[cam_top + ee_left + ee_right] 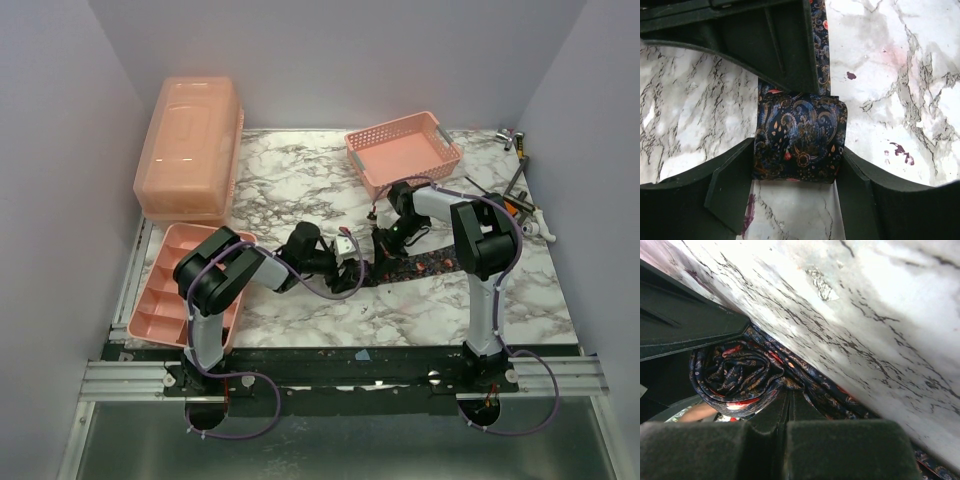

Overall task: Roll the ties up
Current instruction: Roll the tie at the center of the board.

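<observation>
One of the ties, dark with small red and orange marks, is partly rolled at mid-table. Its coil [800, 137] lies on the marble between the fingertips of my left gripper [799, 150], whose jaws stand apart on either side, the coil's edges just reaching them. A narrow strip [821, 45] runs away from the coil. My right gripper [790, 392] is shut, its tips pinching puckered fabric where the strip leaves the coil [735, 372]. From above, the left gripper [352, 250] and right gripper [383, 238] meet over the tie, whose tail [430, 265] trails right.
An empty pink basket [403, 150] stands at the back. A lidded pink box [190, 160] sits at the back left, with a pink compartment tray [170, 290] in front of it. Loose tools [520, 195] lie at the right edge.
</observation>
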